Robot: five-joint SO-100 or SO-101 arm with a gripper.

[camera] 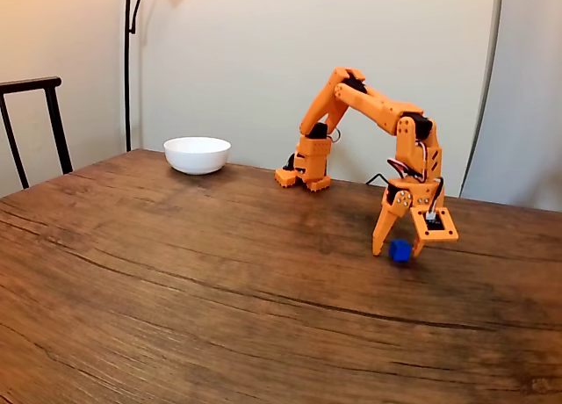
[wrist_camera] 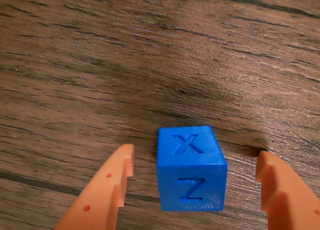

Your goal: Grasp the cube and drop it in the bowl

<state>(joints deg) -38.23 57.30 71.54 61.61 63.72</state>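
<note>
The bright-blue cube [wrist_camera: 191, 170] rests on the wood table, with a sunken X on a side face and a Z on the face toward the wrist camera. My orange gripper [wrist_camera: 195, 151] is open and lowered around it, one finger [wrist_camera: 111, 187] on its left and the other finger [wrist_camera: 280, 190] on its right, each with a gap to the cube. In the fixed view the cube [camera: 401, 250] sits between the tips of the gripper [camera: 398, 251] at the right of the table. The white bowl [camera: 197, 154] stands far off at the back left.
The brown wood table [camera: 219, 281] spreads wide in front and to the left. The arm's base [camera: 305, 171] stands at the back centre by the wall. A dark chair back [camera: 31, 86] and a thin lamp pole [camera: 128, 61] are at the far left.
</note>
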